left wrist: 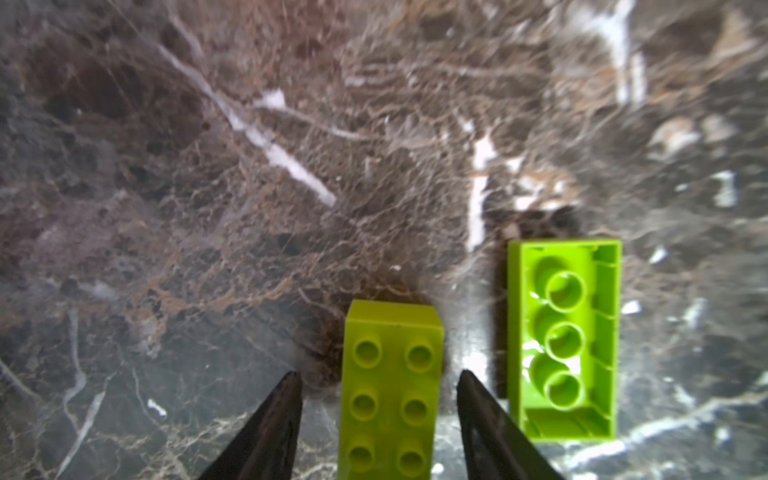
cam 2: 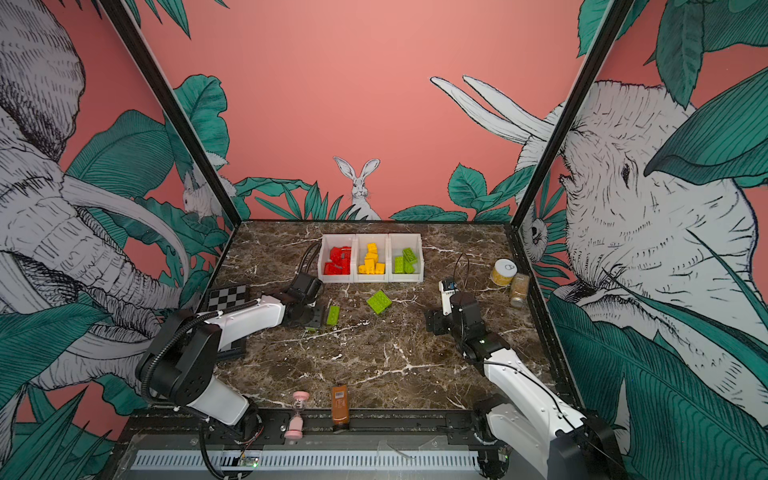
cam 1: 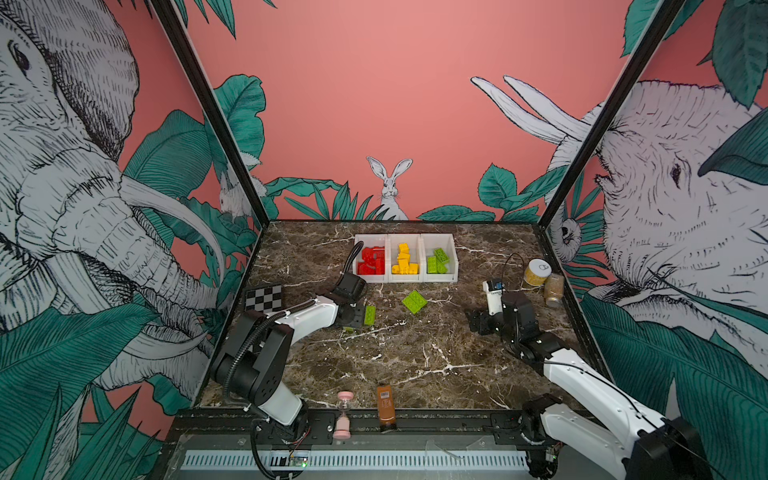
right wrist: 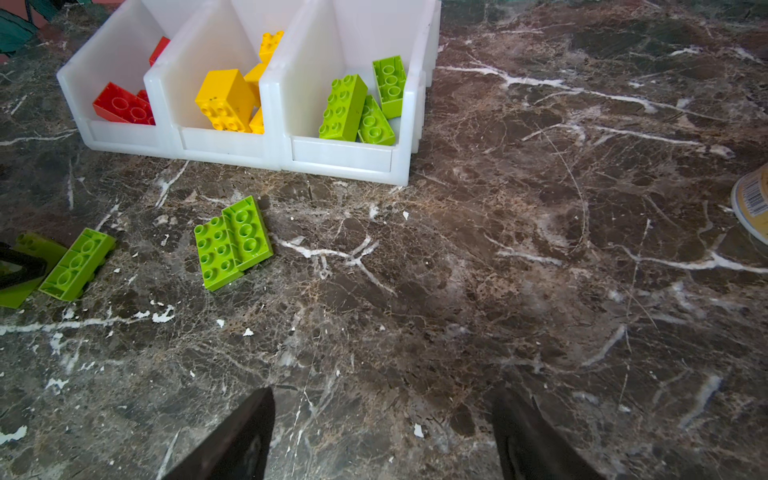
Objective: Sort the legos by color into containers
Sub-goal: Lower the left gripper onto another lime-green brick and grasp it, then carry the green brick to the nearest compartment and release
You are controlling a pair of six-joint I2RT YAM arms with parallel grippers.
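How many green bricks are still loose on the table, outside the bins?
4. A studs-up brick between the left pincer tips; an upturned brick beside it; a touching pair in front of the bins. None seem hidden.

Checkered board (cam 1: 263, 297) left edge; pink hourglass (cam 1: 344, 415) beside brown bottle (cam 1: 385, 406), front edge; yellow can (cam 1: 537, 272) beside jar (cam 1: 554, 289), right.

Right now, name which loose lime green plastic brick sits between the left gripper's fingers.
The studs-up lime green brick framed by the left gripper. Its neighbour lies hollow side up outside the jaws; the other two lie nearer the white bins.
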